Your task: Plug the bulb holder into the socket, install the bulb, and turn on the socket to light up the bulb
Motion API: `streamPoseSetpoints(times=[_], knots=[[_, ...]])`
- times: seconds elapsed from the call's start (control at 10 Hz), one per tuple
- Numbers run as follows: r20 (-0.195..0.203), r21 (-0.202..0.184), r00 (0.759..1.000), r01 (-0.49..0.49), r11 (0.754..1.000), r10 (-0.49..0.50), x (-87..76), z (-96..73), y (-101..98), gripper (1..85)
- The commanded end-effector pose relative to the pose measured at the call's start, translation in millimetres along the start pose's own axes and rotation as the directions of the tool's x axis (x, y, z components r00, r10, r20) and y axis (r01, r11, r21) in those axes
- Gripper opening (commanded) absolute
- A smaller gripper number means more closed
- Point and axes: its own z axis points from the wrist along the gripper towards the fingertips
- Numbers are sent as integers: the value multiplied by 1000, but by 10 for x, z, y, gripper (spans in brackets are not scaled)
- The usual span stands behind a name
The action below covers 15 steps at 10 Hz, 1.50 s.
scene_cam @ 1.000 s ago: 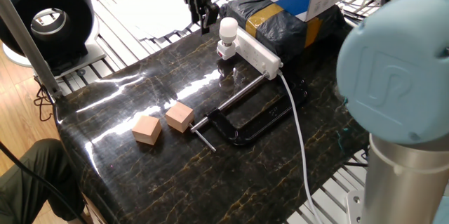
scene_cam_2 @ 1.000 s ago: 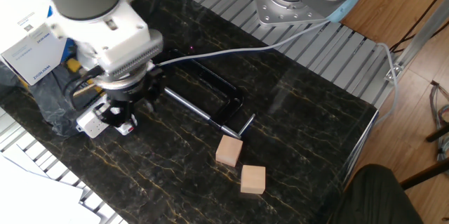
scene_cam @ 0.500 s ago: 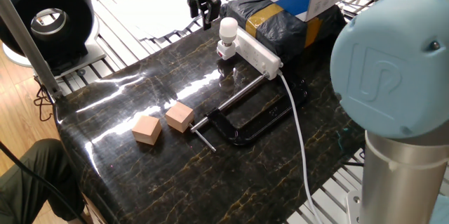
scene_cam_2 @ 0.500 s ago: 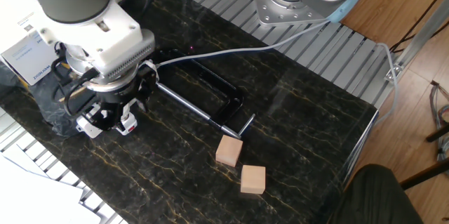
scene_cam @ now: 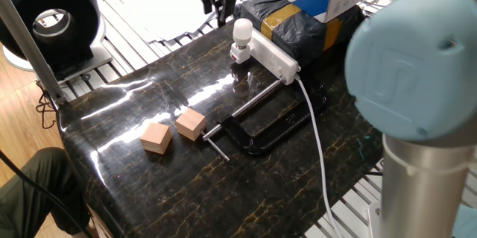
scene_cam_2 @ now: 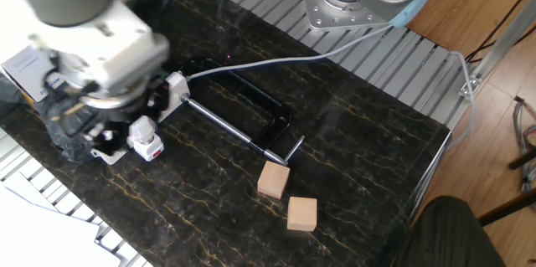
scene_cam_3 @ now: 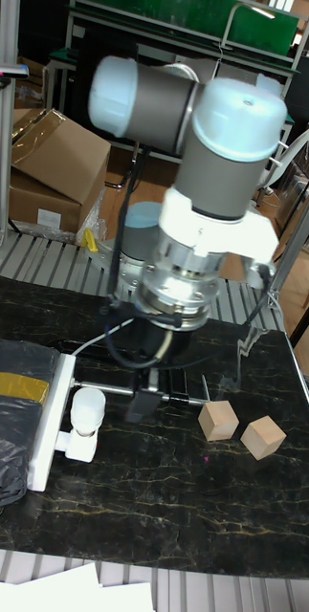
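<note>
One fixed view. Dark marbled worktop (scene_cam: 223, 186). Socket (scene_cam: 274, 54): long white strip at 1 o'clock of worktop centre, resting against a black-wrapped bundle (scene_cam: 298, 25), cable (scene_cam: 317, 141) trailing toward 5 o'clock. Bulb holder (scene_cam: 240, 51) plugged into the strip's far end; bulb (scene_cam: 243, 29) seated on it, unlit. Pincer (scene_cam: 215, 3) raised at 11 o'clock of the bulb, apart from it, fingers dark, nothing visibly held; gap between them too small to judge. Black clamp (scene_cam: 261, 130) at centre; two wooden cubes (scene_cam: 173, 131) at 8 o'clock.

The other fixed view. Bulb holder with red mark and bulb at 9 o'clock of worktop centre, just beside the wrist housing; pincer itself hidden beneath that housing. Cubes well apart from the strip, clamp's rod end right at it.

Tall fixed view. Socket along the 9 o'clock edge, bulb upright on its holder. Pincer (scene_cam_3: 157, 397) at 3 o'clock of the bulb, blurred; opening not determinable.

Step in hand, judged: switching the socket on. Advisable: locate the rocker switch first (not discernible here), descend vertically with fingers together, press with one tip, stay clear of bulb and cable.
</note>
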Motion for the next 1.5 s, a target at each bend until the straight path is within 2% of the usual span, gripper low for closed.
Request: streamPoseSetpoints(times=[0.0, 0.1, 0.2, 0.4, 0.5, 0.7, 0.9, 1.2, 1.4], knots=[[4, -8, 998, 62, 998, -62, 267, -74, -209, 530], [15, -28, 997, 70, 997, -69, 305, -66, -206, 530], [25, -58, 997, 75, 996, -74, 313, -74, -112, 540], [23, -73, 997, 77, 994, -75, 358, -71, 94, 557], [34, -70, 997, 68, 995, -66, 354, -3, 195, 563], [-18, -61, 997, 79, 995, -80, 542, 62, 238, 567], [-31, -43, 996, 79, 996, -80, 654, 116, 263, 563], [-2, -24, 997, 80, 996, -80, 556, 187, 165, 563], [-19, -4, 997, 77, 997, -77, 613, 221, 117, 563]])
